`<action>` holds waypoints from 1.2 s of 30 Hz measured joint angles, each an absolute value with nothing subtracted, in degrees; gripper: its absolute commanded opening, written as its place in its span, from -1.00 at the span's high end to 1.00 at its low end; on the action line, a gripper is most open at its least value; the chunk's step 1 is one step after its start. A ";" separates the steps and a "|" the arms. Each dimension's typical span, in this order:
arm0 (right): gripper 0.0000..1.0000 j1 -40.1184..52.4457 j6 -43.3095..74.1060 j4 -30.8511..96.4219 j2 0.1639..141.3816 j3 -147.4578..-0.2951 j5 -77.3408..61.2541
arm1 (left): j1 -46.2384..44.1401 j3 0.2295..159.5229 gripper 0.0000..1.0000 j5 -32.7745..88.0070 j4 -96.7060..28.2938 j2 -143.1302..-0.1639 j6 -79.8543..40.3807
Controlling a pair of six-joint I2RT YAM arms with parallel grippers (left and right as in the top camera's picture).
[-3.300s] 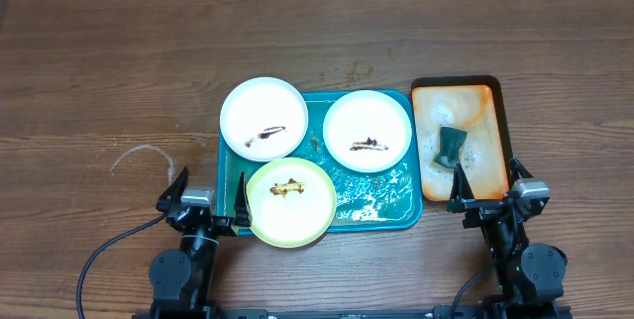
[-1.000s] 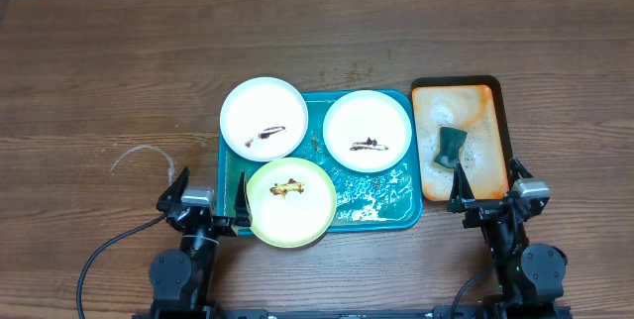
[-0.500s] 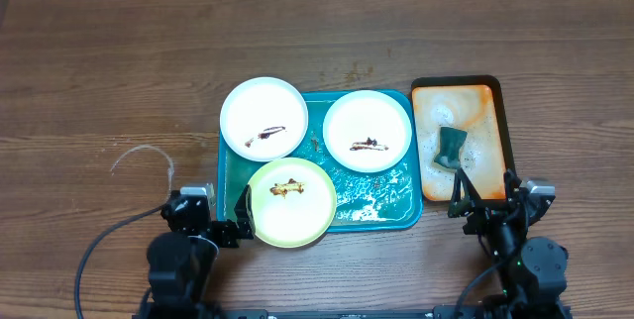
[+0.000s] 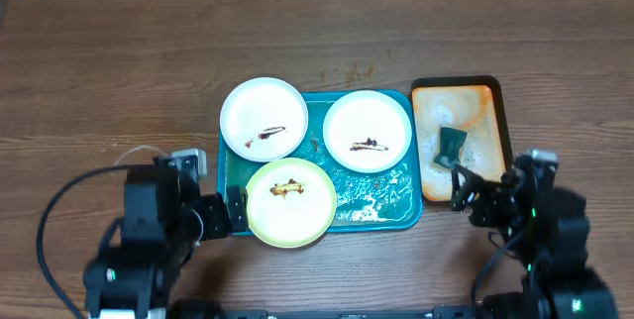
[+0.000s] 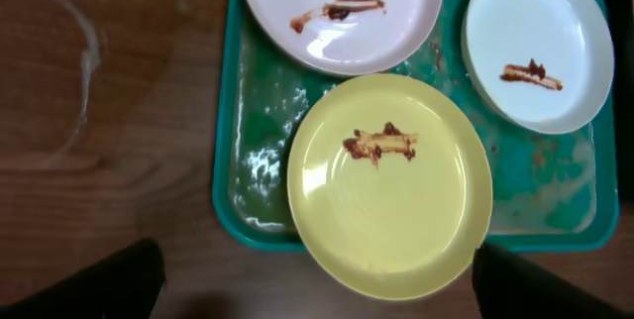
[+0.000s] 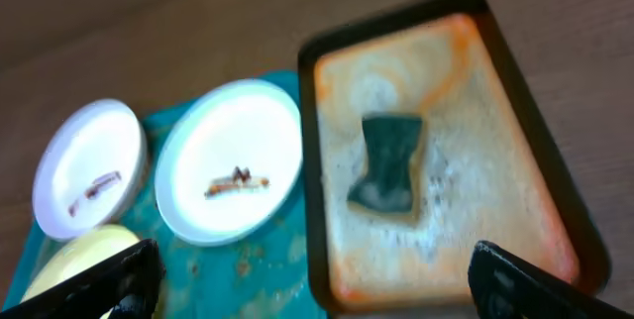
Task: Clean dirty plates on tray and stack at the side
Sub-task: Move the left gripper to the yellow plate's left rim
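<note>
Three smeared plates lie on the teal tray (image 4: 374,210): a white plate (image 4: 264,119) at its far left, a second white plate (image 4: 368,131) at the far right, and a yellow-green plate (image 4: 289,202) overhanging the near rim. My left gripper (image 4: 224,212) is open and empty, just left of the yellow-green plate. The left wrist view shows its jaws (image 5: 317,284) spread wide around the near edge of the yellow-green plate (image 5: 391,185), without touching it. My right gripper (image 4: 466,195) is open and empty at the near end of the orange tray.
The orange-brown dark-rimmed tray (image 4: 490,101) stands right of the teal tray, holding foam and a dark green sponge (image 4: 451,148), which also shows in the right wrist view (image 6: 388,160). A faint white ring mark (image 4: 149,160) is on the wood at the left.
Both grippers have turned but moved only a little. The left gripper now sits slightly nearer the table's near edge, and the right gripper is still at the near end of the orange tray. The plates and sponge have not moved.
</note>
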State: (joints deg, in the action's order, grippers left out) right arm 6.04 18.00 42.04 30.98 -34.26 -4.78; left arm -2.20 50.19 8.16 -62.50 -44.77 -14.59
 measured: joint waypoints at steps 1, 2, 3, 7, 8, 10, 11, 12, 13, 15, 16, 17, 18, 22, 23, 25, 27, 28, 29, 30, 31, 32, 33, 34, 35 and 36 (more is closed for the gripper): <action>-1.00 6.04 18.02 44.10 33.85 -36.32 -5.06 | -2.20 51.51 -1.00 8.19 -64.05 -46.41 -15.11; -1.00 6.07 18.00 45.52 37.15 -38.44 -5.37 | -2.20 52.64 -0.99 8.19 -65.45 -47.97 -15.59; -1.00 6.04 17.98 47.16 39.59 -40.23 -5.54 | -2.20 53.54 -1.00 8.21 -66.17 -49.60 -16.19; -1.00 6.04 17.04 50.15 50.19 -47.46 -5.80 | -2.20 54.13 -0.99 8.93 -66.59 -54.43 -17.04; -1.00 6.04 16.75 50.11 51.64 -48.29 -5.82 | -2.20 54.15 -0.94 9.37 -66.63 -55.59 -17.15; -1.00 6.04 16.21 50.09 54.76 -49.52 -6.02 | -2.20 54.15 -0.94 10.55 -66.76 -57.89 -17.50; -1.00 6.04 16.03 50.13 55.70 -49.63 -6.04 | -2.20 54.15 -0.89 11.29 -66.89 -58.96 -17.69; -1.00 6.04 15.92 50.17 56.60 -49.63 -6.04 | -2.20 54.15 -0.81 12.12 -67.05 -60.01 -17.98; -1.00 6.07 15.79 50.33 57.45 -49.63 -6.04 | -2.20 54.15 -0.78 13.04 -67.33 -61.19 -18.22; -1.00 6.04 15.57 50.43 58.78 -49.63 -6.13 | -2.20 54.15 -0.72 14.96 -68.23 -64.01 -19.35; -1.00 6.07 15.55 50.46 59.20 -49.63 -6.17 | -2.20 54.13 -0.72 15.59 -68.62 -65.23 -19.73; -1.00 6.07 15.44 50.52 59.55 -49.63 -6.17 | -2.20 54.08 -0.71 16.08 -69.01 -66.52 -20.10; -1.00 6.07 15.40 50.54 59.75 -49.63 -6.20 | -2.20 53.91 -0.70 16.56 -69.28 -67.96 -20.71; -1.00 6.04 15.31 50.59 59.79 -49.63 -6.20 | -2.20 52.58 -0.65 17.61 -69.52 -73.52 -22.44; -1.00 6.07 15.27 50.54 59.79 -49.63 -6.17 | -2.20 52.45 -0.64 17.65 -69.54 -74.43 -22.59; -1.00 6.07 15.18 50.57 59.79 -49.63 -6.20 | -2.20 52.31 -0.58 17.65 -69.23 -77.14 -22.87; -1.00 6.04 15.16 50.54 59.79 -49.63 -6.17 | -2.20 52.23 -0.53 17.67 -68.62 -79.70 -23.31; -1.00 6.07 15.16 50.54 59.79 -49.63 -6.22 | -2.22 52.16 -0.52 17.65 -68.20 -80.97 -23.59; -1.00 6.07 15.18 50.57 59.79 -49.63 -6.20 | -2.24 52.14 -0.52 17.65 -67.75 -82.00 -23.68; -0.99 6.07 15.16 50.54 59.79 -49.63 -6.15 | -2.35 52.14 -0.50 17.63 -67.18 -83.48 -23.70; -0.99 6.04 15.16 50.57 59.79 -49.63 -6.17 | -2.52 52.14 -0.49 17.61 -66.74 -84.27 -23.73; -0.99 6.04 15.16 50.57 59.79 -49.63 -6.20 | -2.92 52.14 -0.49 17.58 -66.08 -85.45 -23.79; -0.99 6.07 15.18 50.57 59.79 -49.63 -6.17 | -3.36 52.12 -0.49 17.54 -65.58 -86.35 -23.88; -0.99 6.04 15.14 50.54 59.79 -49.63 -6.17 | -3.90 52.12 -0.46 17.50 -65.08 -87.39 -23.88; -0.99 6.04 15.16 50.54 59.79 -49.63 -6.20 | -4.58 52.12 -0.43 17.43 -64.73 -88.49 -23.88; -0.99 6.07 15.14 50.57 59.79 -49.63 -6.20 | -5.15 52.10 -0.41 17.41 -64.47 -89.47 -23.88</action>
State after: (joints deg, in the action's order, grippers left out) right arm 6.07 15.14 50.57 59.79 -49.63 -6.20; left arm -5.15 52.10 17.41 -64.47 -89.47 -23.88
